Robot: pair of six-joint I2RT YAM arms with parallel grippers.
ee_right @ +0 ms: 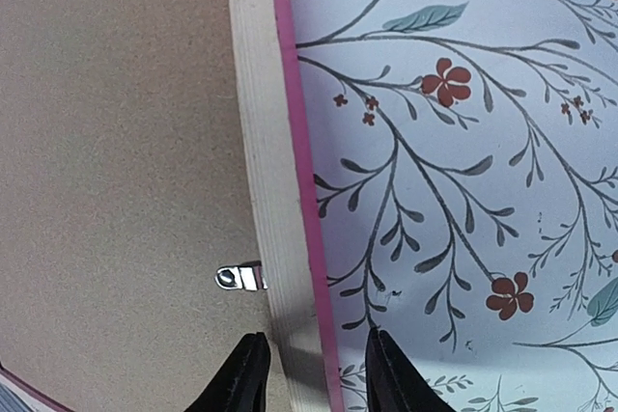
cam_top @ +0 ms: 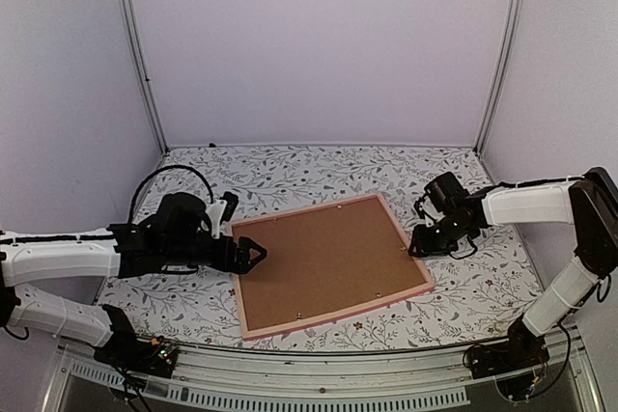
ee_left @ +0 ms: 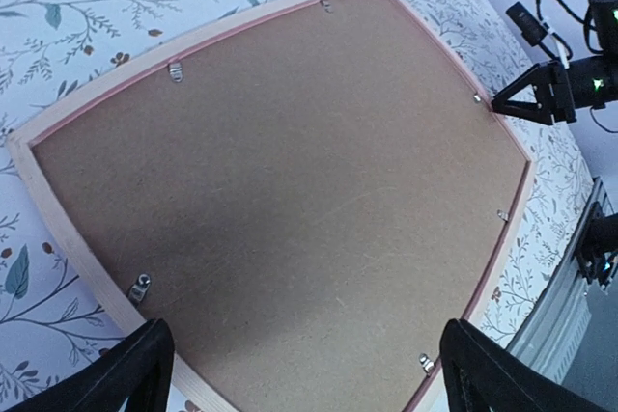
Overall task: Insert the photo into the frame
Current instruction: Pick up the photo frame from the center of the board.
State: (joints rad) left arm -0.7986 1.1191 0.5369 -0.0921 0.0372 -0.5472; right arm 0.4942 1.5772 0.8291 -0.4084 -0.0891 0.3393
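Observation:
The frame lies face down in the middle of the table, its pink edge and pale wooden rail showing. A plain brown backing board fills it, held by small metal tabs. The photo is hidden. My left gripper hovers wide open at the frame's left edge, with the board spread between its fingers. My right gripper sits at the frame's right edge. Its fingers straddle the rail with a small gap on each side, just below one tab.
A floral tablecloth covers the whole table. White walls and metal posts close in the back and sides. A metal rail runs along the near edge by the arm bases.

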